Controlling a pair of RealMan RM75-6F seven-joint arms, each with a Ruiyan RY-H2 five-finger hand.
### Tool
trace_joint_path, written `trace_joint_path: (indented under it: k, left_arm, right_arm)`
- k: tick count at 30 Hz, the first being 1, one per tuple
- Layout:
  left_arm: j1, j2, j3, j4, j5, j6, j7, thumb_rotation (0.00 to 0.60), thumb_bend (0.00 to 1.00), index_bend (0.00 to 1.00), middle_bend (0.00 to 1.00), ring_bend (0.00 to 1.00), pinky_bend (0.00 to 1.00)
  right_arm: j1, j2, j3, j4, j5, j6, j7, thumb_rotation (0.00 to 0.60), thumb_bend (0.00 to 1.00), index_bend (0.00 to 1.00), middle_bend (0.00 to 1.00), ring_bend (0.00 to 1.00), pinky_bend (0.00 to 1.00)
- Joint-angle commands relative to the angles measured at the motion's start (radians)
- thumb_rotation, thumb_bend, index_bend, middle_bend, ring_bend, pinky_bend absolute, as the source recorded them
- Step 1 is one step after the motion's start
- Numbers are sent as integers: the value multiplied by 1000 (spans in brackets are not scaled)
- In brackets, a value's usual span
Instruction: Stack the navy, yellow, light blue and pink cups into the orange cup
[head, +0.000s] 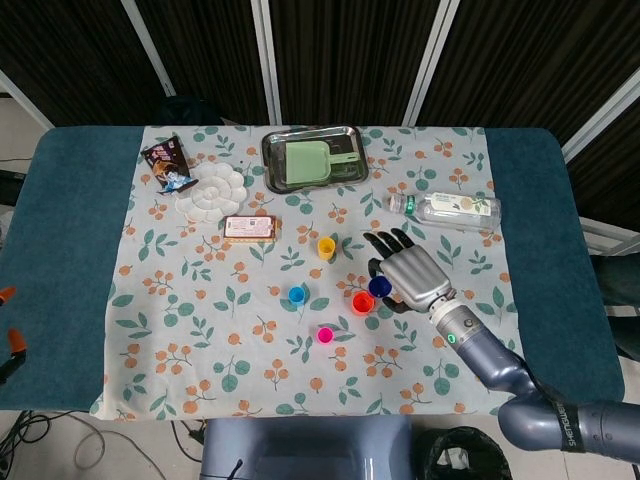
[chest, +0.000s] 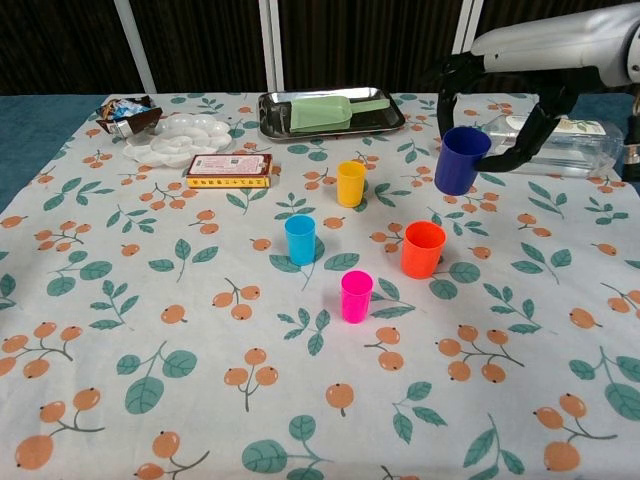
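My right hand (head: 408, 272) (chest: 500, 105) holds the navy cup (head: 379, 287) (chest: 459, 160) in the air, above and a little right of the orange cup (head: 363, 302) (chest: 422, 249), which stands on the cloth. The yellow cup (head: 326, 246) (chest: 351, 183) stands further back, the light blue cup (head: 297, 294) (chest: 300, 239) to the left, the pink cup (head: 325, 335) (chest: 356, 296) nearest the front. All three are upright and apart from each other. My left hand shows only at the far left edge of the head view.
A plastic bottle (head: 455, 208) (chest: 560, 140) lies behind my right hand. A metal tray (head: 314, 158) (chest: 331, 113) with a green scoop sits at the back. A white palette dish (head: 211, 191), a flat box (head: 249, 228) (chest: 229, 170) and a snack pack (head: 167, 162) lie back left.
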Motion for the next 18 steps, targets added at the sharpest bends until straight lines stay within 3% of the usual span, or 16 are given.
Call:
trace_joint_path:
  k: [1, 18]
  left_arm:
    - [0, -1, -1, 0, -3, -2, -2, 600, 614, 195, 84, 4, 0]
    - [-1, -2, -2, 0, -2, 0, -2, 600, 614, 195, 84, 4, 0]
  right_arm:
    - [-6, -30, -10, 4, -11, 19, -16, 600, 443, 519, 0, 49, 65]
    - [0, -107, -27, 53, 18, 24, -21, 600, 443, 494, 0, 49, 65]
